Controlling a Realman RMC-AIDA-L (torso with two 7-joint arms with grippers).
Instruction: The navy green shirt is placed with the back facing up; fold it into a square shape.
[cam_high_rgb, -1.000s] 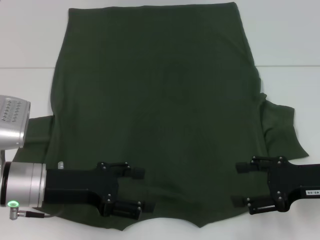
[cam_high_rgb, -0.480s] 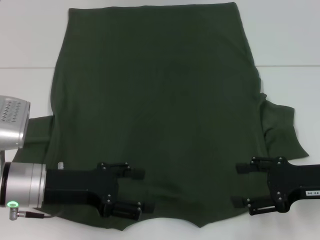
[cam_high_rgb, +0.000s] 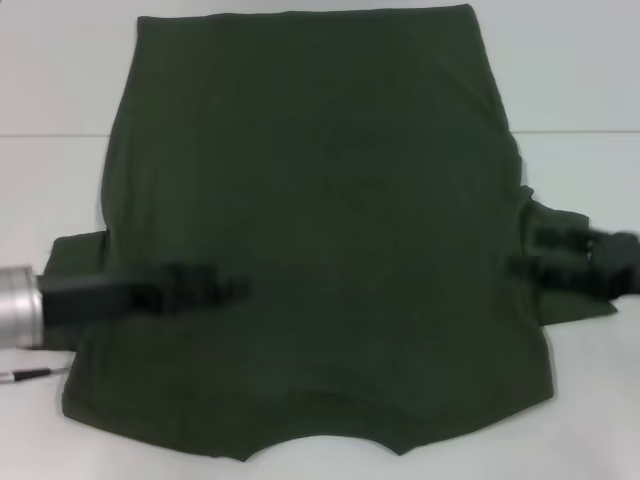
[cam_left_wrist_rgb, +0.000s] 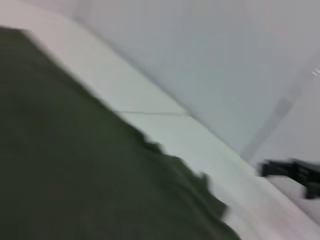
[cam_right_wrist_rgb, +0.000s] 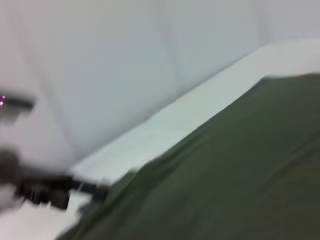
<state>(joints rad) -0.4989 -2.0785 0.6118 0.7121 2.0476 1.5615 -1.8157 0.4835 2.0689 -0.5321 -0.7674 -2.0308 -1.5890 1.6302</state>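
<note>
Both pincers, left (cam_high_rgb: 215, 285) and right (cam_high_rgb: 560, 255), have risen off the shirt (cam_high_rgb: 310, 250); both fully open.

A white table (cam_high_rgb: 580, 90) with a thin seam line, backed by pale plain walls (cam_left_wrist_rgb: 210, 65).

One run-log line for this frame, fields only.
item: dark olive-green fabric T-shirt flat on white table, plain side up, unfolded | left gripper: over left sleeve area | right gripper: over right sleeve | grasp: none
</note>
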